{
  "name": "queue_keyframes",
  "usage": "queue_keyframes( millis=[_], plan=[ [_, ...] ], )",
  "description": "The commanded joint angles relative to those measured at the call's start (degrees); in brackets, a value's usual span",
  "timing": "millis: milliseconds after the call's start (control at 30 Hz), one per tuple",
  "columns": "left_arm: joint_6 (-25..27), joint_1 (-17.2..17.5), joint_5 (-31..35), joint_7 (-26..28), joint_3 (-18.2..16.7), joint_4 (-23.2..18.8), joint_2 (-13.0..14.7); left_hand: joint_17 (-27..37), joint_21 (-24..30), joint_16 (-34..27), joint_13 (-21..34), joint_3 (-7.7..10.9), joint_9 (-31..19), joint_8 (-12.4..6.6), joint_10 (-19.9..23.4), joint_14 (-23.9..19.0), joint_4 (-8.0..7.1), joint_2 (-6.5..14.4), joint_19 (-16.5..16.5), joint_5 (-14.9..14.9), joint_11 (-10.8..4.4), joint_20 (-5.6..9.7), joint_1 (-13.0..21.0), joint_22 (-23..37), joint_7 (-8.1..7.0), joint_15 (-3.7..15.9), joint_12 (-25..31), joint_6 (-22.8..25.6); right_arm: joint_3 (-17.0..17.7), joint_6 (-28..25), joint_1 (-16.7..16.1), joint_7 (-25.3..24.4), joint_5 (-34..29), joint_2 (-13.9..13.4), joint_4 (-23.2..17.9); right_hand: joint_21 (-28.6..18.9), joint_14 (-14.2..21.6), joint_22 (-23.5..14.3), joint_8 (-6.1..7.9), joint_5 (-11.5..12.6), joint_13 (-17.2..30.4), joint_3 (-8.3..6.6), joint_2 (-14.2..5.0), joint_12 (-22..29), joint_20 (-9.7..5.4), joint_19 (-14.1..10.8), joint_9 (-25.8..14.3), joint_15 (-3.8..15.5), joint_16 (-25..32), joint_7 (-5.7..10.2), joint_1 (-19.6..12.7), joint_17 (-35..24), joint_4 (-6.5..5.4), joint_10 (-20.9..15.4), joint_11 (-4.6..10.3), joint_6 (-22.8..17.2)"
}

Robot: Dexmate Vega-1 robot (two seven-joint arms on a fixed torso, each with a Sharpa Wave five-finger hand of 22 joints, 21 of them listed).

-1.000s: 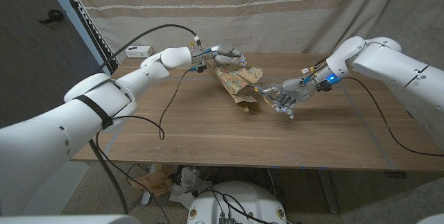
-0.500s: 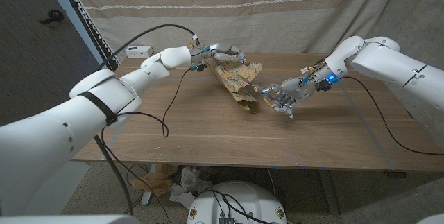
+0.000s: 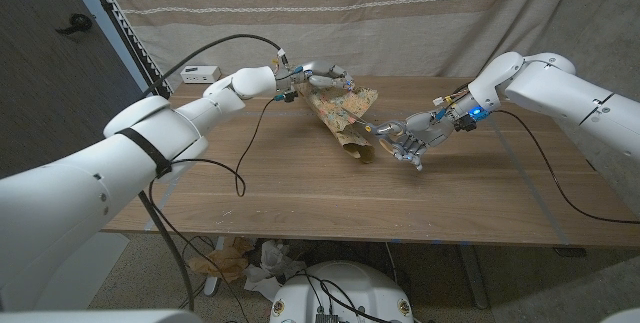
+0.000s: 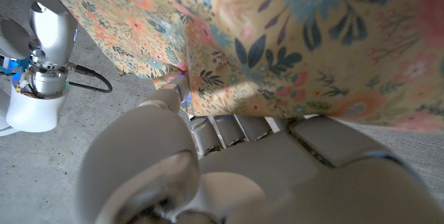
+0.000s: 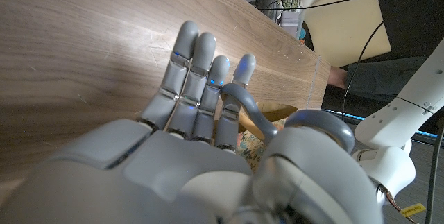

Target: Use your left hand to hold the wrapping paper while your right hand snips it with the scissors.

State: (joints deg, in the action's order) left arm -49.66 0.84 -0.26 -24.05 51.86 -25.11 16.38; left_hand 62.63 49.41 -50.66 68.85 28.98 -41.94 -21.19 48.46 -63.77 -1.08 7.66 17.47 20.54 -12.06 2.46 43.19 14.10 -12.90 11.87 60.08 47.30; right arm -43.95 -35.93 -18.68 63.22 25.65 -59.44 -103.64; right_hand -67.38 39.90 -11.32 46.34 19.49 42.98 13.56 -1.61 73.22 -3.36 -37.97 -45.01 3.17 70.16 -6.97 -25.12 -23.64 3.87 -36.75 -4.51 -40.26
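Note:
A crumpled sheet of floral wrapping paper (image 3: 343, 118) with a brown underside hangs slanted over the table's back middle. My left hand (image 3: 325, 76) grips its far upper end; in the left wrist view the fingers (image 4: 232, 128) close on the floral wrapping paper (image 4: 312, 37). My right hand (image 3: 412, 139) holds grey scissors (image 3: 383, 126) just right of the paper's lower part, blades pointing at its edge. In the right wrist view the scissors' handle loop (image 5: 244, 107) sits beside my fingers (image 5: 194, 64), with the paper (image 5: 281, 113) just beyond. Whether the blades touch the paper I cannot tell.
A small white box (image 3: 200, 73) sits at the table's back left corner. Black cables (image 3: 243, 158) trail from both arms across the wooden table (image 3: 300, 203). A striped curtain (image 3: 400, 13) hangs behind. Crumpled paper scraps (image 3: 238, 259) lie on the floor under the front edge.
My right hand with the scissors has stayed where it was. The left hand and the paper have shifted slightly.

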Motion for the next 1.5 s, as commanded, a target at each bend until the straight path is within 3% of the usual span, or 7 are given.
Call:
queue_keyframes(
  millis=[33,300,700,933,1067,1200,1500],
  plan=[
    [-0.5,0.0,-0.5,0.0,0.5,0.2,-0.2,-0.1,0.6,-0.2,0.2,0.49,-0.2,-0.21,0.5,0.1,0.04,0.2,-0.3,-0.2,-0.03,3.73,-0.4,0.0,0.07,0.65,0.0,3.8,0.5,-0.3,-0.4,-0.5,0.6,-0.4,-0.5,-0.1,-1.0,-0.1,-0.34,0.3,-0.1,-0.1,-0.71,0.1,-0.16,-0.3,-0.2,2.29,0.3,-3.33,-0.3,-0.1,0.16,-1.0,-0.72,-3.0],
    [-0.7,0.4,-0.2,0.3,0.4,-0.6,0.1,0.4,0.8,-0.7,0.2,0.57,-0.3,-0.21,0.5,-0.5,0.05,0.2,-0.3,-0.2,-0.03,3.63,-0.4,-0.2,0.07,0.64,-0.1,3.8,0.6,-0.5,-0.7,-0.5,0.9,-0.9,-1.2,-0.4,-0.6,-0.4,-0.55,0.3,-0.7,-1.16,-4.33,0.0,-0.19,-0.2,0.3,2.58,-0.1,-2.86,0.8,0.1,-1.25,-1.6,-0.27,-3.5],
    [-1.2,2.2,0.6,2.2,-0.4,-3.9,1.6,0.0,1.0,-0.3,0.2,0.74,-0.3,-0.08,0.6,0.0,0.04,0.1,-0.4,-0.3,-0.03,3.82,-0.6,-0.3,0.06,0.64,-0.2,3.8,1.2,-1.2,-1.2,-1.7,1.3,-1.2,-2.6,-1.6,0.1,-1.5,-0.35,0.4,-1.9,-4.32,-7.99,0.0,-0.7,0.3,1.1,3.92,0.3,-1.76,-3.2,0.4,0.13,-3.3,0.82,-5.3],
    [-0.7,2.7,0.9,2.2,-0.9,-4.9,2.0,0.2,1.1,-0.6,0.3,0.77,-0.4,-0.07,0.6,-0.2,0.07,0.1,-0.4,-0.3,-0.03,3.8,-0.6,-0.4,0.07,0.65,-0.2,3.8,0.3,-0.5,-0.7,-0.9,0.7,-0.6,-2.3,-4.3,2.2,-1.7,1.04,0.2,-3.4,-13.71,-10.53,0.7,-3.17,-1.0,1.2,5.7,1.0,-0.47,-14.0,0.9,3.1,-6.8,2.32,-7.9],
    [0.0,2.5,-0.2,0.8,-1.3,-3.7,1.6,0.1,1.1,-0.7,0.3,0.81,-0.4,-0.08,0.6,-0.4,0.1,0.1,-0.4,-0.3,-0.03,3.78,-0.6,-0.4,0.07,0.65,-0.2,3.8,0.4,-1.0,-0.9,-1.4,0.9,-0.4,-2.6,-5.8,3.4,-0.2,3.27,-0.5,-3.8,-23.83,-10.69,0.8,-4.2,-0.9,-1.1,6.71,0.1,0.06,-24.3,1.6,4.2,-7.8,2.86,-8.6],
    [-0.2,2.7,0.5,1.8,-1.3,-4.2,2.0,0.4,1.2,-0.9,0.3,0.83,-0.5,-0.12,0.6,-0.6,0.1,0.1,-0.4,-0.3,-0.03,3.71,-0.7,-0.4,0.07,0.64,-0.3,3.9,0.7,-1.3,-1.2,-2.4,1.1,-0.5,-2.8,-6.8,3.4,0.0,4.09,-1.5,-3.4,-26.54,-10.55,1.0,-4.31,-0.6,-1.9,6.7,0.1,-0.76,-26.2,0.8,3.37,-7.9,2.81,-8.9],
    [0.5,3.4,1.1,2.1,-1.5,-6.0,2.8,0.4,1.3,-1.0,0.3,0.93,-0.3,0.03,0.6,-0.7,0.14,0.0,-0.5,-0.4,-0.03,3.86,-0.8,-0.5,0.07,0.64,-0.3,4.0,0.3,-1.6,-0.9,-2.1,1.0,-0.3,-2.6,-7.9,3.6,0.1,4.32,-2.8,-3.3,-28.66,-10.09,1.1,-4.12,-0.1,-1.6,6.39,-0.3,-0.97,-27.7,0.5,2.67,-7.9,2.84,-9.3]
  ],
)
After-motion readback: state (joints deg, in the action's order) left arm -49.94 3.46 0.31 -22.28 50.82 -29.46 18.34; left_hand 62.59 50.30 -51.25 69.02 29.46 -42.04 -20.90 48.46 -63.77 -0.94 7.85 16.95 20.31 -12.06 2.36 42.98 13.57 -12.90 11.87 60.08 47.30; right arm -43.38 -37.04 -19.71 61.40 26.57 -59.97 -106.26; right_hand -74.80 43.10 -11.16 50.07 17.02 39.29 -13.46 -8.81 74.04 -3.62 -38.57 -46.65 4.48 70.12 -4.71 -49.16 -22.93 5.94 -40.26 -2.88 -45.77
